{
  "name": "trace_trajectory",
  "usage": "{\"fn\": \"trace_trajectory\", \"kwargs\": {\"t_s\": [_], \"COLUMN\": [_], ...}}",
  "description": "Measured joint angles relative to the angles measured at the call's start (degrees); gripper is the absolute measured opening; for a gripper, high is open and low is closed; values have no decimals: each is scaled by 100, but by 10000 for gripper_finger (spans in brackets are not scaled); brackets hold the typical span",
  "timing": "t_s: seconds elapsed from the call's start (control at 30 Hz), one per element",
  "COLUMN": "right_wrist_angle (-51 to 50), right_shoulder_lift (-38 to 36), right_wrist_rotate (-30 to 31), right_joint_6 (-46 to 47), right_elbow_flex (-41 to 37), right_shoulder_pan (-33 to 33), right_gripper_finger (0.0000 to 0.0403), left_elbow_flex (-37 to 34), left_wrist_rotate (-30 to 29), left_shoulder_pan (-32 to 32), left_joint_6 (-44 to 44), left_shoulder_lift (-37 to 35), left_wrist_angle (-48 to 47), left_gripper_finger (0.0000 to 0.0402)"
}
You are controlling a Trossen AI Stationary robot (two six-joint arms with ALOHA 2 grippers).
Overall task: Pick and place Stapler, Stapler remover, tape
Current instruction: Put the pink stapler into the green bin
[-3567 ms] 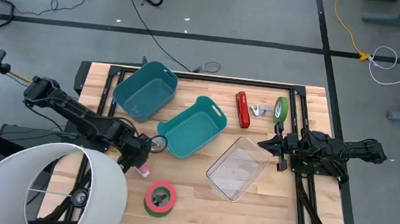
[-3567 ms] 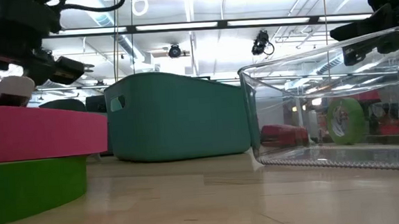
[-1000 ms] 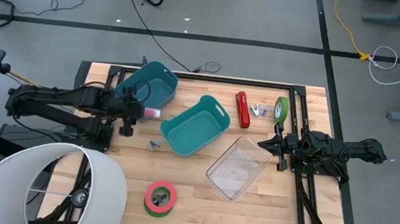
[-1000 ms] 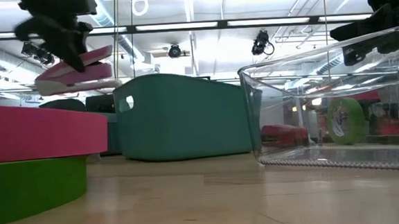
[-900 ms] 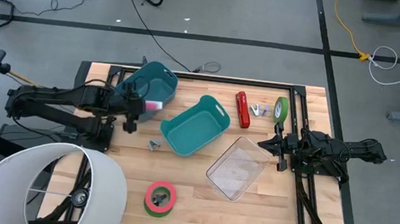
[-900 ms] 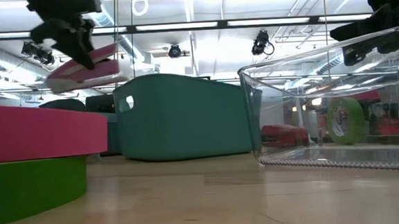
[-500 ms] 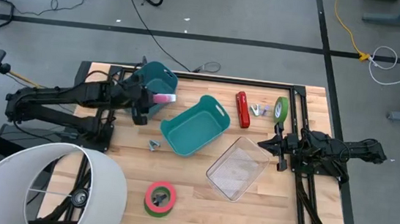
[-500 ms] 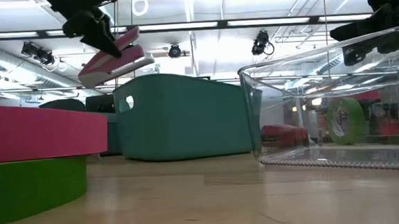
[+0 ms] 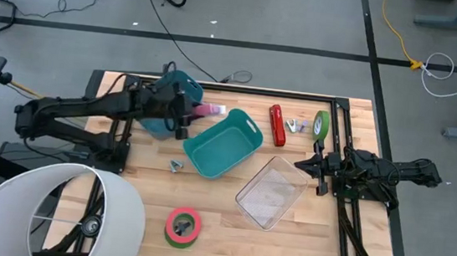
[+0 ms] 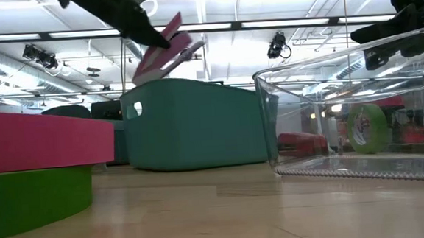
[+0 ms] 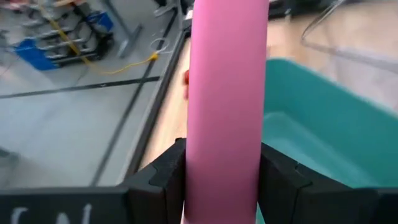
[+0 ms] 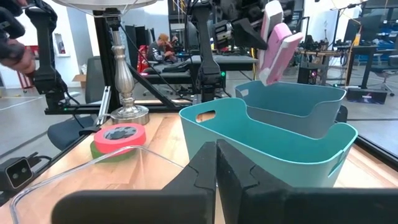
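My left gripper (image 9: 189, 113) is shut on a pink stapler (image 9: 210, 109) and hangs in the air between the two teal bins; the low view shows the stapler (image 10: 165, 48) high above the bin rim. A red stapler (image 9: 277, 125), a small staple remover (image 9: 298, 125) and a green tape roll (image 9: 322, 126) standing on edge lie near the table's far right. A red-and-green tape roll (image 9: 183, 226) lies flat near the near edge. My right gripper (image 9: 302, 164) waits shut by the table's right side. My left gripper pinches the pink stapler between its two fingers (image 11: 165, 177), one on each long side of its rear part (image 11: 224, 168). The fingers come nearly level from the table's left and lie along the stapler. It is lifted clear, its free end (image 10: 177, 25) tilted upward.
One teal bin (image 9: 223, 144) sits mid-table and a second (image 9: 167, 97) at the far left, under my left arm. A clear container (image 9: 271, 192) lies beside my right gripper. A small metal piece (image 9: 176, 166) lies near the middle bin. A white lampshade (image 9: 44, 211) covers the near left corner.
My left gripper has carried the pink stapler toward the far edge and slightly toward the table's right, from near the red-and-green tape roll to the gap between the two bins. It has risen, and the stapler's free end has tipped upward.
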Motion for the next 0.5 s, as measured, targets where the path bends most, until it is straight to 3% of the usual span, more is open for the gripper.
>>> {"fn": "trace_trajectory", "kwargs": {"t_s": [0.23,0.5], "right_wrist_angle": [0,0], "right_shoulder_lift": [0,0], "right_wrist_rotate": [2,2], "right_joint_6": [-9,-9], "right_elbow_flex": [0,0], "right_shoulder_pan": [-1,-1], "right_gripper_finger": [15,15], "left_elbow_flex": [0,0], "left_wrist_rotate": [945,1583], "left_shoulder_pan": [-8,-16], "left_joint_6": [-581,-1208], "left_shoulder_lift": [621,1224], "left_wrist_angle": [791,1359], "left_gripper_finger": [158,158]}}
